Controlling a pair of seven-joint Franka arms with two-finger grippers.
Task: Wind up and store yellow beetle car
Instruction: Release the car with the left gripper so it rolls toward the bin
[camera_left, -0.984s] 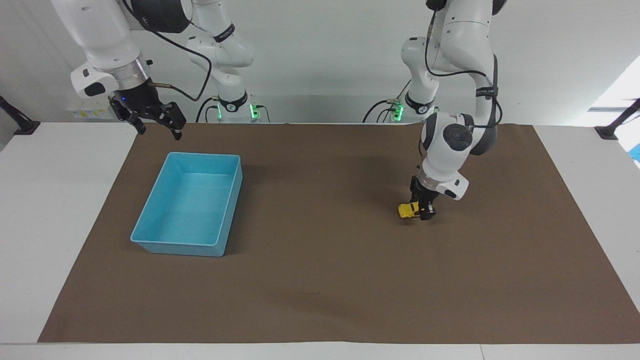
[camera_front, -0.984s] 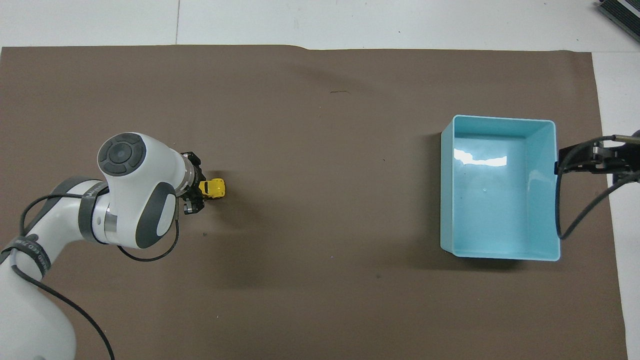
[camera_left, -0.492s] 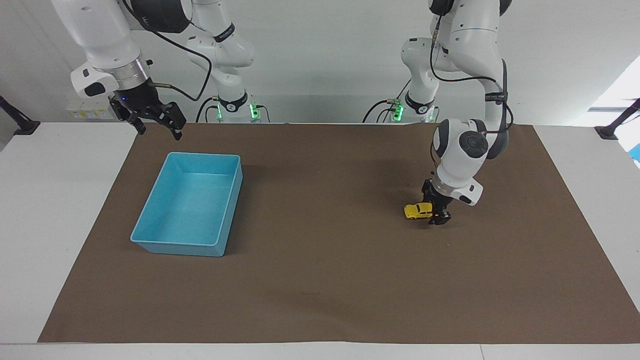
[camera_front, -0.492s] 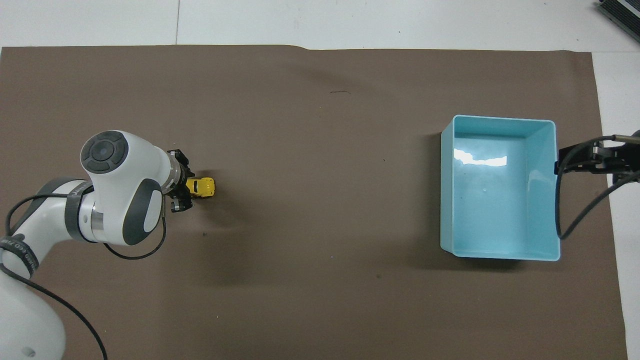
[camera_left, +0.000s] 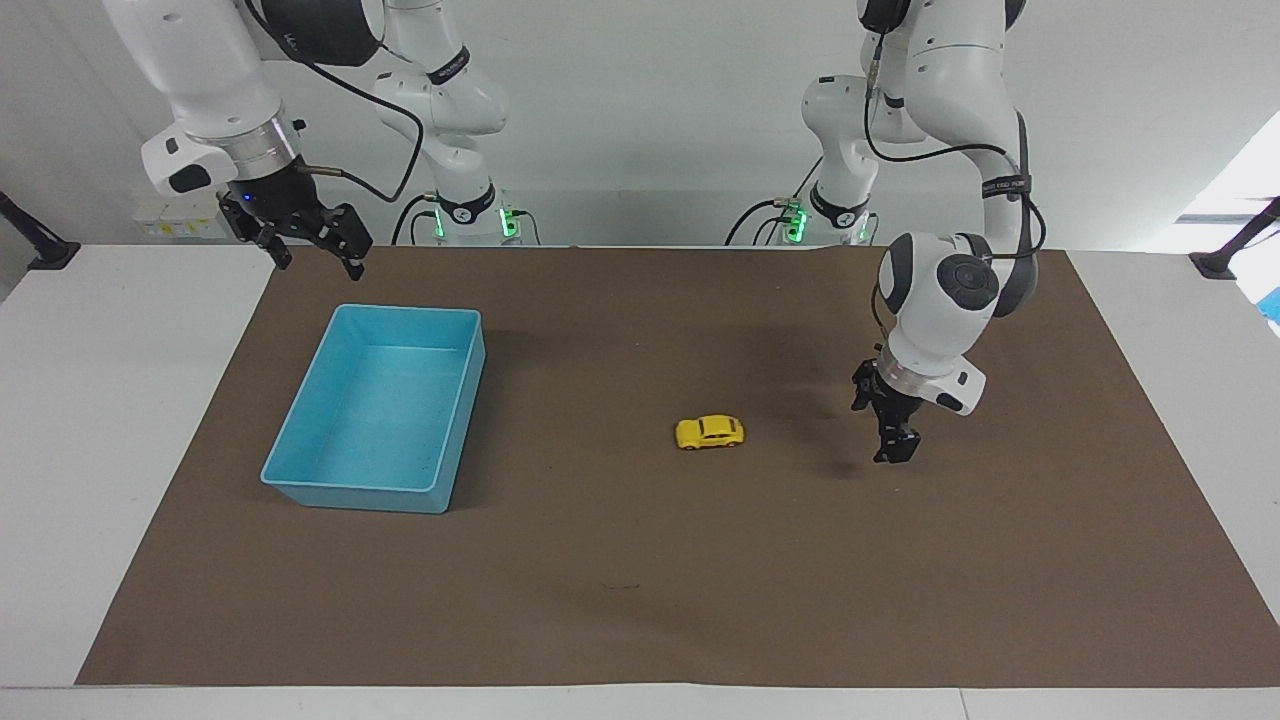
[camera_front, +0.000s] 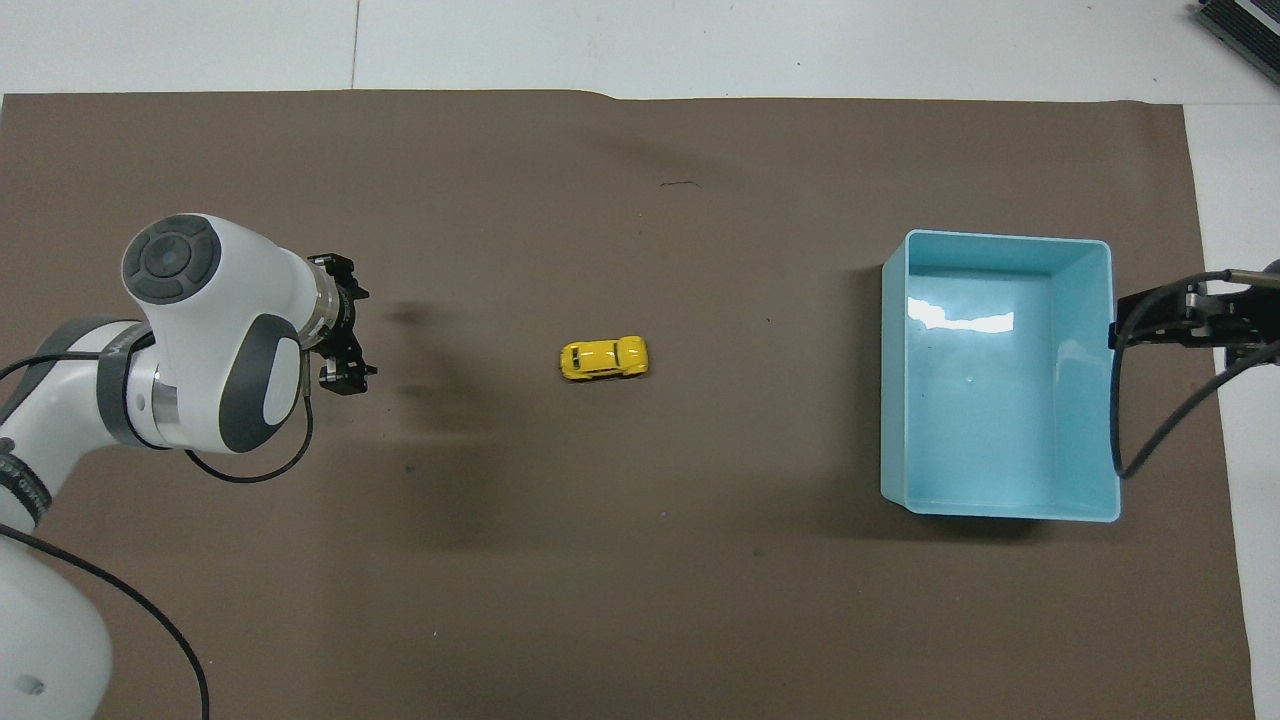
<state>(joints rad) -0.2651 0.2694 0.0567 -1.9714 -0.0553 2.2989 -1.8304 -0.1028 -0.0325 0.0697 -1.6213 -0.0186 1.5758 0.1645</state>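
Observation:
The yellow beetle car stands free on its wheels on the brown mat, about midway between my left gripper and the light-blue bin. My left gripper hangs open just above the mat toward the left arm's end, well apart from the car and holding nothing. My right gripper waits open in the air beside the bin's rim at the right arm's end. The bin holds nothing.
The brown mat covers most of the white table. A black cable trails from the right gripper beside the bin. A clamp sits at the table's corner by the left arm.
The left gripper opened and let go of the car. The car rolled along the mat toward the bin. The left gripper drew back a little toward its own end of the table.

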